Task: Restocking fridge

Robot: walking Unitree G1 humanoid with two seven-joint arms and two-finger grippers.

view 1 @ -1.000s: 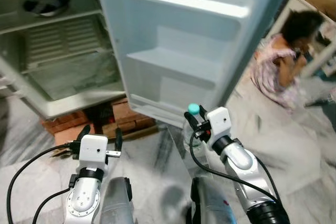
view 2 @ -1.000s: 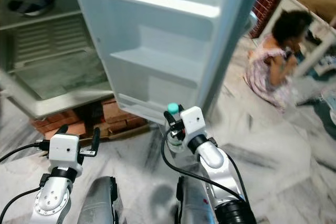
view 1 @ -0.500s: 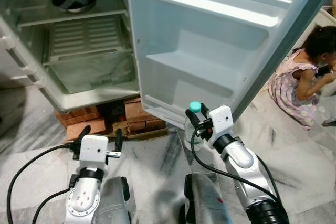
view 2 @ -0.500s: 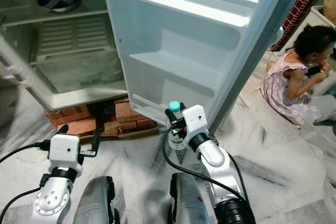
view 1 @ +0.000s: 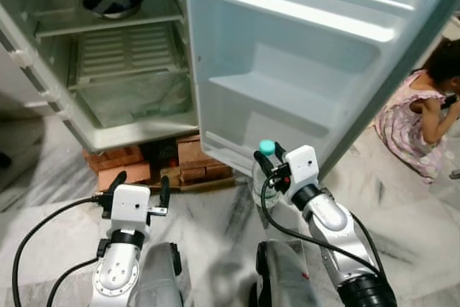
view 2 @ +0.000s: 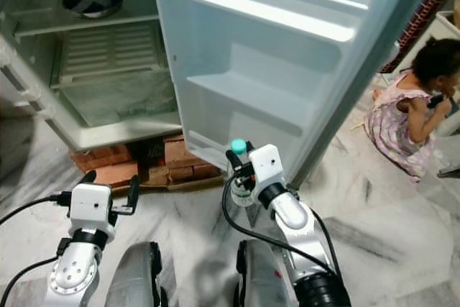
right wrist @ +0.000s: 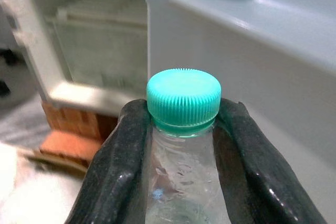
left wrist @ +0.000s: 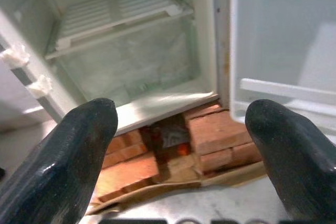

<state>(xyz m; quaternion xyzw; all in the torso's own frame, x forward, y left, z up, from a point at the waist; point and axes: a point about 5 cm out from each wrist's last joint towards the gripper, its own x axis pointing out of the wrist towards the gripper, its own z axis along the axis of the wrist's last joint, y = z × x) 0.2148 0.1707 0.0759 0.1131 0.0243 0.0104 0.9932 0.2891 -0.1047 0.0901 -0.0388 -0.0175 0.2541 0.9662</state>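
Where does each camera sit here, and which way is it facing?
Left eye, right eye: on the head, looking forward and down at the open white fridge, its door shelves, both silver arms.
Left wrist: looks along the open left gripper toward the red bricks under the fridge.
Right wrist: looks along the right gripper, shut on the clear plastic bottle with a teal cap.
Shared: bottle, fridge interior, bricks.
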